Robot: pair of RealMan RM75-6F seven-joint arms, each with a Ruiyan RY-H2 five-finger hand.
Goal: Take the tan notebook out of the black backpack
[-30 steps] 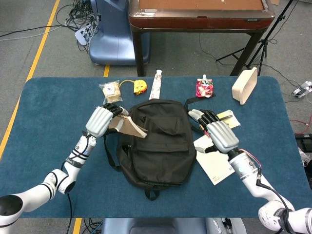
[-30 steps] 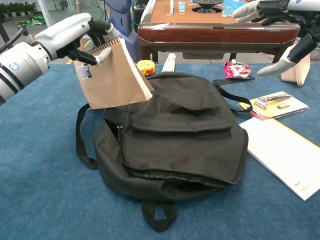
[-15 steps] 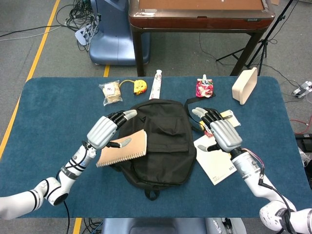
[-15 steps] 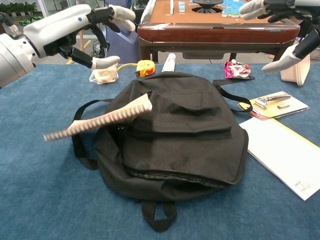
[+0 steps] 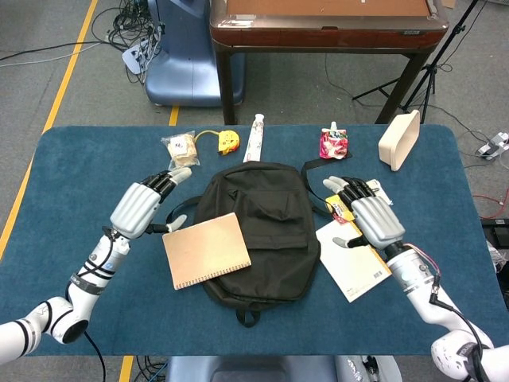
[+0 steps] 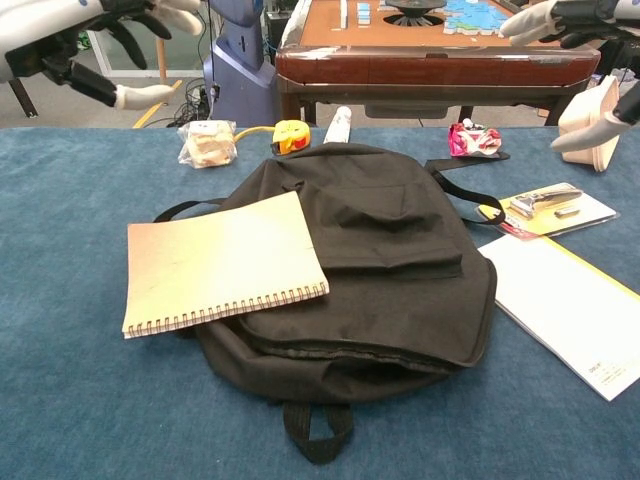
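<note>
Left hand, fingers spread and empty, is seen just left of the tan notebook (spiral edge toward the robot), which is propped half on the black backpack.

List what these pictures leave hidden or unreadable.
- Black backpack: interior hidden in both views by its own fabric.
- Tan notebook: underside hidden; it lies cover-up.
- Left hand: chest view crops it at the frame edge.
- White booklet: corner print too small to read.
</note>
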